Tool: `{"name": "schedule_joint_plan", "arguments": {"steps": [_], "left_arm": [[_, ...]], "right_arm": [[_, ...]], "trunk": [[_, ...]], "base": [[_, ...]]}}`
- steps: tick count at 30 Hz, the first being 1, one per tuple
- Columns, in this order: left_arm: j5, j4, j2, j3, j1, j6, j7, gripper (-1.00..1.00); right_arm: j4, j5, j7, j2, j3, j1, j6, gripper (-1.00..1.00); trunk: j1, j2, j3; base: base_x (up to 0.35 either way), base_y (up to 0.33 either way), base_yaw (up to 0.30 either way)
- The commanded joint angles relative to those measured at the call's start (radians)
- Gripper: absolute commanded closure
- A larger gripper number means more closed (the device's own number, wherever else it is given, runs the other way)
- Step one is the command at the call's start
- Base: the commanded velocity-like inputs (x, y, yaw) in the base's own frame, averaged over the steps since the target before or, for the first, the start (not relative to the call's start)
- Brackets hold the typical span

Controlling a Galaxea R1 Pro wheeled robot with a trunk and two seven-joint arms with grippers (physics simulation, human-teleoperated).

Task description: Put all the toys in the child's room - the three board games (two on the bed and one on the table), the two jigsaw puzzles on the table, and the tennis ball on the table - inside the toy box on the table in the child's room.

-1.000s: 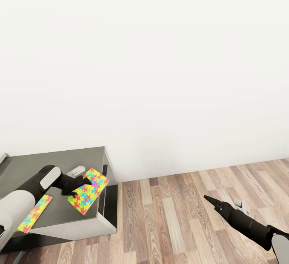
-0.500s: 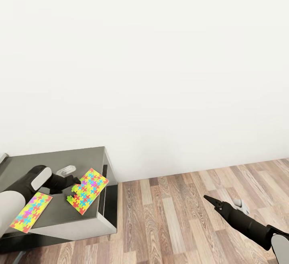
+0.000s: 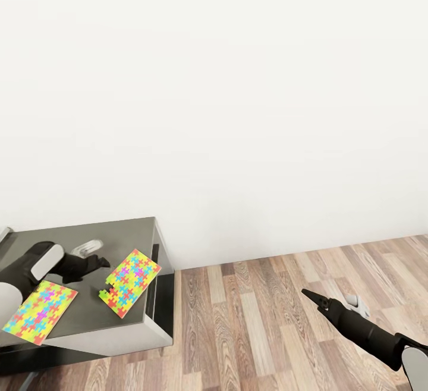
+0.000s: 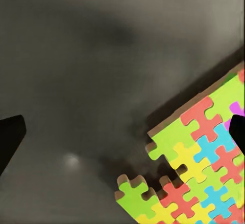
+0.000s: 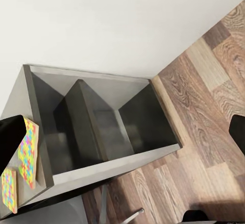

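Head view: your left gripper [image 3: 102, 262] empty above dark side unit [image 3: 71, 242], just beside one jigsaw puzzle [image 3: 130, 282]; second puzzle [image 3: 40, 309] near unit's front edge. Right gripper [image 3: 311, 297] over wood floor [image 3: 267, 319], opening unclear.
Left wrist view: fingers spread wide, nothing between; puzzle corner [image 4: 199, 162] flat on unit.
Right wrist view: fingertips apart, empty; unit's open shelves [image 5: 102, 127], both puzzles on top.

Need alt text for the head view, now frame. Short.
Two multicoloured jigsaw puzzles lie flat on a dark grey side unit at lower left: one near its right edge, one at the front left. The left pincer hovers open between them. The right arm reaches over wood floor at lower right, its pincer empty, before a blank white wall.
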Motion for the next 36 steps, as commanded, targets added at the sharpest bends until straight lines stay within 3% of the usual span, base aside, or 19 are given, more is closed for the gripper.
{"name": "schedule_joint_plan", "arguments": {"steps": [1,9,11,13,17,20,24,29,35,36], "left_arm": [[-0.001,-0.017,0.013,-0.005,-0.001,0.003,-0.023,-1.00],[0.001,-0.057,0.098,-0.005,-0.001,0.027,-0.215,-1.00],[0.001,-0.062,0.131,-0.007,-0.001,0.032,-0.309,-1.00],[0.001,-0.067,0.147,-0.009,-0.001,0.033,-0.360,-1.00],[-0.003,-0.091,0.198,-0.017,-0.001,0.034,-0.531,-1.00],[-0.004,-0.101,0.252,-0.022,0.000,0.032,-0.696,-1.00],[-0.006,-0.099,0.305,-0.023,0.015,0.021,-0.881,-1.00],[-0.006,-0.099,0.331,-0.024,0.086,-0.013,-1.092,-1.00],[-0.007,-0.111,0.333,-0.029,0.189,-0.040,-1.397,-1.00],[-0.007,-0.115,0.333,-0.030,0.194,-0.040,-1.419,-1.00]], "right_arm": [[0.000,0.007,0.008,0.000,-0.002,-0.001,0.005,-1.00],[0.000,0.007,0.008,0.001,-0.002,-0.001,0.005,-1.00],[0.000,0.006,0.006,0.002,-0.001,-0.001,0.005,-1.00],[0.000,0.006,0.005,0.002,-0.001,-0.001,0.005,-1.00],[0.000,0.006,0.003,0.005,0.000,-0.001,0.005,-1.00],[0.000,0.007,0.002,0.007,0.000,-0.001,0.004,-1.00],[0.000,0.007,0.002,0.009,0.000,-0.001,0.004,-1.00],[0.000,0.007,0.000,0.011,0.000,-0.001,0.002,-1.00],[-0.001,0.006,0.001,0.011,0.001,-0.001,-0.011,-1.00],[-0.002,0.006,0.001,0.012,0.001,-0.001,-0.011,-1.00]], "trunk": [[0.001,-0.002,-0.002],[0.001,-0.002,-0.002],[0.001,-0.002,-0.002],[0.001,-0.002,-0.002],[0.001,-0.002,-0.002],[0.001,-0.002,-0.002],[0.001,-0.002,-0.001],[0.001,-0.002,0.005],[0.001,-0.002,0.015],[0.001,-0.002,0.016]], "base": [[0.000,0.000,0.000],[0.000,0.000,0.000],[0.000,0.000,0.000],[0.000,0.000,0.000],[0.000,0.000,0.000],[0.000,0.000,0.000],[0.000,0.000,0.000],[0.000,0.000,0.000],[0.000,0.000,0.000],[0.000,0.000,0.000]]}}
